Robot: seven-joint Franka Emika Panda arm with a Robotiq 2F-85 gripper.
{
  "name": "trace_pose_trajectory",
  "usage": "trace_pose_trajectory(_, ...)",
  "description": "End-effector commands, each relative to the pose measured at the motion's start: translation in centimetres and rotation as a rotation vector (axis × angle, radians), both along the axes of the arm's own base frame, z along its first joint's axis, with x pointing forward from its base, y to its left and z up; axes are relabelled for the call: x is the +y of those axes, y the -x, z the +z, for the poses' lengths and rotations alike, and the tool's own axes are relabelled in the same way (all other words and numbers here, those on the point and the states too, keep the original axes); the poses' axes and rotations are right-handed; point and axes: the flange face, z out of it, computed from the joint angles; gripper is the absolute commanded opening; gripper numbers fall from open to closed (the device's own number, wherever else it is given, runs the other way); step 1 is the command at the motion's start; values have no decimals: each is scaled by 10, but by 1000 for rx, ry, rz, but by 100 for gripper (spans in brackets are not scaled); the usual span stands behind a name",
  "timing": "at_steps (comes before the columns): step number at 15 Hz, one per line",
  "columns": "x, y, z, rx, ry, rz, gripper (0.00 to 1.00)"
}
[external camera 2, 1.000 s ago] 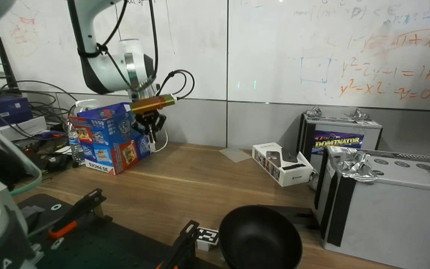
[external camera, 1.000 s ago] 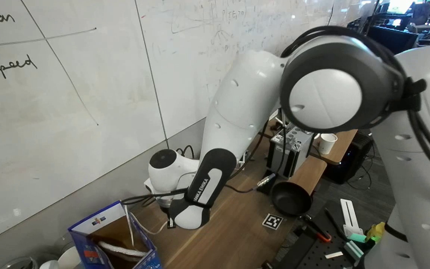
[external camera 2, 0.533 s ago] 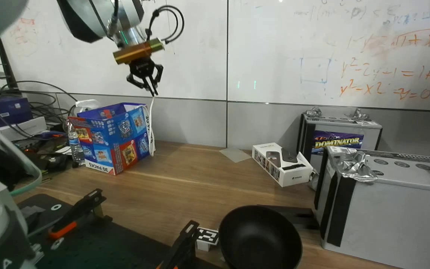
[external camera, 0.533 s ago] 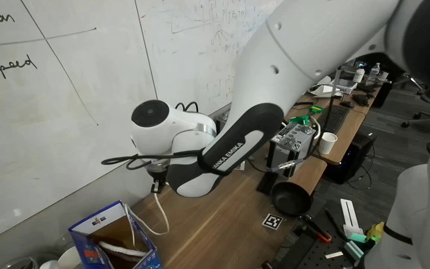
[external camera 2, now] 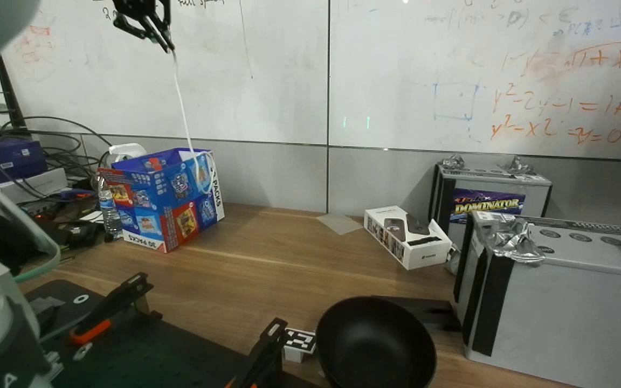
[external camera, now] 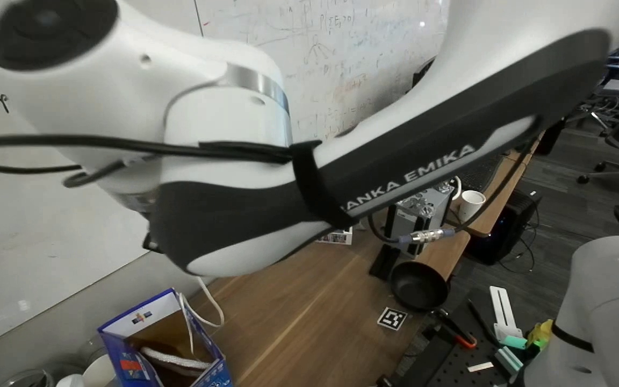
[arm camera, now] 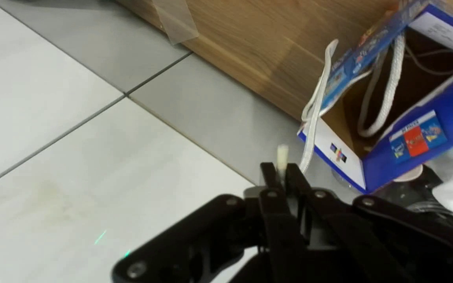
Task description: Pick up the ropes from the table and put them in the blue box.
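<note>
My gripper [external camera 2: 169, 49] is shut on a white rope [external camera 2: 182, 102] high above the blue box [external camera 2: 165, 199]. In the wrist view, the rope's pale end [arm camera: 282, 155] sticks out between the fingertips [arm camera: 283, 169]. The rope hangs down and drapes over the box's edge, with a loop outside it; that loop also shows in an exterior view [external camera: 214, 312]. The open blue box [external camera: 132, 371] stands on the brown table [external camera: 309, 333], its inside holding thicker white rope [external camera: 175, 359], also seen in the wrist view [arm camera: 391, 90]. In that exterior view the arm mostly hides the gripper.
A whiteboard wall [external camera 2: 397, 108] stands behind the table. A black pan [external camera 2: 378, 339], a white phone carton [external camera 2: 410, 245] and grey cases [external camera 2: 564, 312] stand on the table. A water bottle [external camera 2: 110, 210] is beside the box. A black pegboard [external camera 2: 143, 350] with clamps lies at the front.
My gripper has risen from low beside the box to high above it, carrying the rope end. The rope has been drawn up and now hangs long, its loop lifted off the table.
</note>
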Motion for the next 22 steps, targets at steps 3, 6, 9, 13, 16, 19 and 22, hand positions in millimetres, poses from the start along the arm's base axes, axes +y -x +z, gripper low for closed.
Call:
trace_pose_trajectory(3,50,33,92,-82,-80,-71,9)
trace_pose_trajectory(6,64,46,119,-107,-118,-89,9)
trace_pose_trajectory(9,74,61,143,-140,-152,-118,9)
trace_pose_trajectory(13,86,87,169,-162,-200,-149,9)
trace_pose_trajectory(16,98,102,179,-144,-237,-145,9)
trace_pose_trajectory(19,107,110,186,-105,-282,-112,9)
trace_pose_trajectory(22,118,110,181,-24,-331,-77,9)
